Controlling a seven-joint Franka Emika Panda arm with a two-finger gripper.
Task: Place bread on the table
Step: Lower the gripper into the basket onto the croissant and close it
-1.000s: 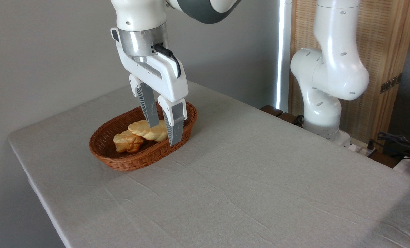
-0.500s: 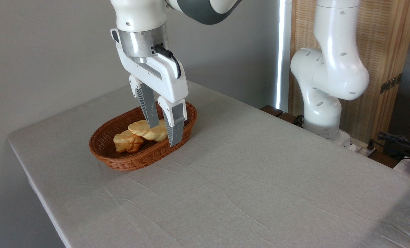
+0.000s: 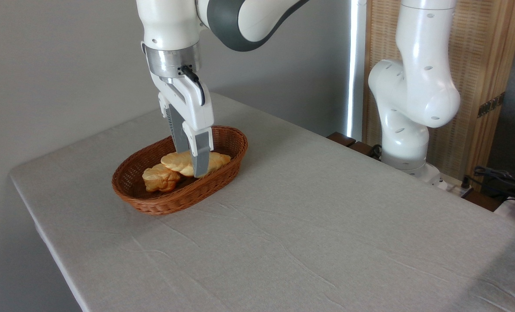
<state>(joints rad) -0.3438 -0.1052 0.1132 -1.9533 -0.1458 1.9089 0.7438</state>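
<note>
The bread [image 3: 175, 161], a pale golden twisted loaf, lies in the oval brown wicker basket [image 3: 170, 203] at the table's [image 3: 309, 225] far left. My gripper [image 3: 191, 164] points down into the basket and is open. One finger stands in front of the loaf's middle and the other behind it, so the loaf lies between them. The near finger [image 3: 200, 154] hides the loaf's middle. I cannot tell whether the pads touch it.
A smaller, browner lumpy bun [image 3: 160, 179] rests in the basket against the loaf's left end. The arm's white base [image 3: 406, 130] stands at the table's far right edge. Cables [image 3: 500, 177] lie beyond it. A wooden screen stands behind.
The gripper has turned about its vertical axis and shifted slightly left and down. Its fingers now straddle the loaf's middle instead of its right end. The loaf and bun have not moved.
</note>
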